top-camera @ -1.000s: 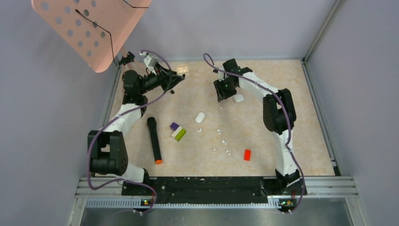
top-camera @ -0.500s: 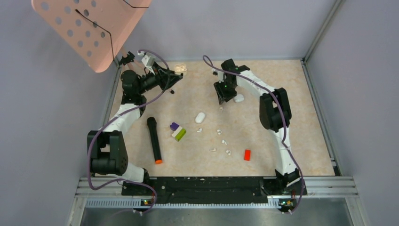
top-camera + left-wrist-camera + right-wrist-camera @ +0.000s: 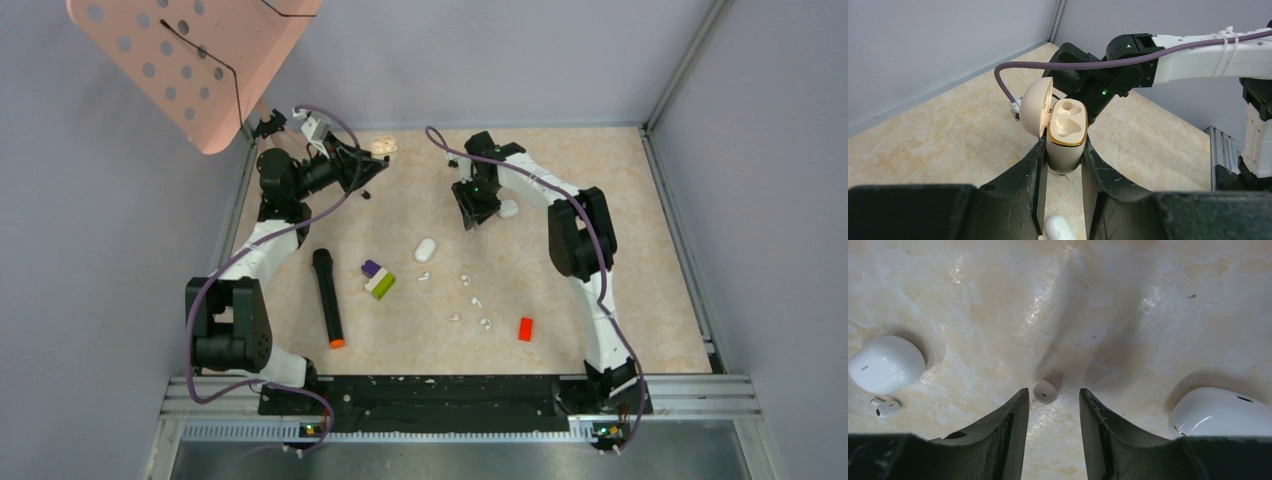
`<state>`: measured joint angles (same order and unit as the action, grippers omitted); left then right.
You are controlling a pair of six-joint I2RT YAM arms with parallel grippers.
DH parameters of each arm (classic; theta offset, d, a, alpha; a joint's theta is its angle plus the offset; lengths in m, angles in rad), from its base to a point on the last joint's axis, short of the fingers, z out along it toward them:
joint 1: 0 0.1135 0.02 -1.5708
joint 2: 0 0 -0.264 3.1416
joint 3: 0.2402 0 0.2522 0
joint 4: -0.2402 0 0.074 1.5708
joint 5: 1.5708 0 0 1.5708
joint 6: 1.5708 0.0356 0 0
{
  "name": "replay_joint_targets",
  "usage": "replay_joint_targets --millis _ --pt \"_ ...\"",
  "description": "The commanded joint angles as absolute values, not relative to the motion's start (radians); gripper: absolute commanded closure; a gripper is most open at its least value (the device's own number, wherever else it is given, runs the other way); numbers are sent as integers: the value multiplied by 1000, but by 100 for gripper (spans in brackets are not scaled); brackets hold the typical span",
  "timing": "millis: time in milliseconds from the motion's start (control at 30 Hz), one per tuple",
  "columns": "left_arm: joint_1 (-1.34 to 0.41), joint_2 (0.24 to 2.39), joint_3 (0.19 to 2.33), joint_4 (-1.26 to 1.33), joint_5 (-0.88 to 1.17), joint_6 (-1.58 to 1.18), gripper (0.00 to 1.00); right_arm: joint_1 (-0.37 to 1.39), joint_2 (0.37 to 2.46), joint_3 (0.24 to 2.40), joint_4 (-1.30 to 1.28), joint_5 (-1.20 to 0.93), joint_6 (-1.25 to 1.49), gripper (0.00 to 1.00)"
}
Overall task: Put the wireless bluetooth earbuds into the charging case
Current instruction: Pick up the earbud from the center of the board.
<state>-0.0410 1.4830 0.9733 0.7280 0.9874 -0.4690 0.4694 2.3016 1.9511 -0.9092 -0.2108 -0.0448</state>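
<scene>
Left claw: our left claw (image 3: 1064, 150) is closed tight on the open case (image 3: 1066, 131) and holds it up off the table (image 3: 620, 200), at the far left.
Open case: we see it is cream with a gold rim. Its lid is flipped back to one side. Its two little cups are bare.
Right claw: our right claw (image 3: 1050, 400) points down at the table with its two fingers apart. It holds nothing.
Earbud: one small white earbud (image 3: 1044, 391) lies on the table between the right claw's fingers. It is closer to one finger, and we cannot tell if it touches that finger.
More earbuds: we see more earbuds (image 3: 476, 300) spread out on the table closer to us, well apart from the open case.
White cases: a closed white case (image 3: 508, 209) lies just beside the right claw. A second white case (image 3: 426, 249) lies near the middle.
Other things: we also see a red brick (image 3: 525, 328), a black microphone (image 3: 328, 298) with an orange tip, and a small block (image 3: 377, 280) in purple, white and green.
</scene>
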Motion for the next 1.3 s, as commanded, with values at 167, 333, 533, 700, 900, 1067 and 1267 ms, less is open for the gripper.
replay_joint_targets --millis 167,333,533,700,900,1067,1267 --pt "-38 1459 973 751 995 -457 100 509 2293 1952 -918 -200 -61 65" --pt "-37 1457 970 752 1002 -456 100 511 2302 1953 -923 -187 -55 67" --pt "-36 1457 964 752 1002 -457 100 514 2300 1943 -924 -165 -52 67" --pt "-35 1460 963 759 998 -462 100 523 2301 1929 -923 -143 -57 68" --pt "-35 1460 959 761 998 -463 100 533 2312 1925 -924 -141 -64 71" --pt "-34 1462 954 765 997 -464 100 534 2317 1934 -919 -141 -65 72" --pt "-34 1464 957 770 997 -468 100 533 2326 1949 -919 -134 -59 69"
